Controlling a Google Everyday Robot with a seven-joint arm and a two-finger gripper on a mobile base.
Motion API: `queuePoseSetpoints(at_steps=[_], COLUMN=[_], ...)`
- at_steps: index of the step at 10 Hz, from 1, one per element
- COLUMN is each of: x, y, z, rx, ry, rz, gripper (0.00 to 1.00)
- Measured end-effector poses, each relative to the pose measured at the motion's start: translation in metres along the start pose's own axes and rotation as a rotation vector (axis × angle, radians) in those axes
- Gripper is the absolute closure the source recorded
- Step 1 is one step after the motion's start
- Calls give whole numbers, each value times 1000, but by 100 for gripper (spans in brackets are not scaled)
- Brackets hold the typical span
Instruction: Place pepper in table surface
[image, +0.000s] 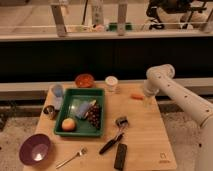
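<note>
The pepper (136, 96), small and orange-red, lies on the light wooden table surface (145, 132) near its far right edge. My gripper (146, 103) hangs from the white arm (172, 92) that reaches in from the right. It is just right of the pepper and low over the table, close to the right edge. I cannot see any contact between it and the pepper.
A green tray (61, 131) at centre left holds an orange fruit (68, 123) and dark grapes (93, 114). Behind it stand an orange-red bowl (84, 80) and a white cup (111, 82). A purple bowl (35, 148), fork (71, 157), black brush (114, 140) and remote (120, 156) lie in front.
</note>
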Motion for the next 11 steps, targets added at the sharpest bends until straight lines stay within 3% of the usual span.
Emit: queuePoseSetpoints(at_steps=[11], x=[14], y=[-9], z=[40], rx=[-9], ry=[-36], rz=[14], gripper=[20])
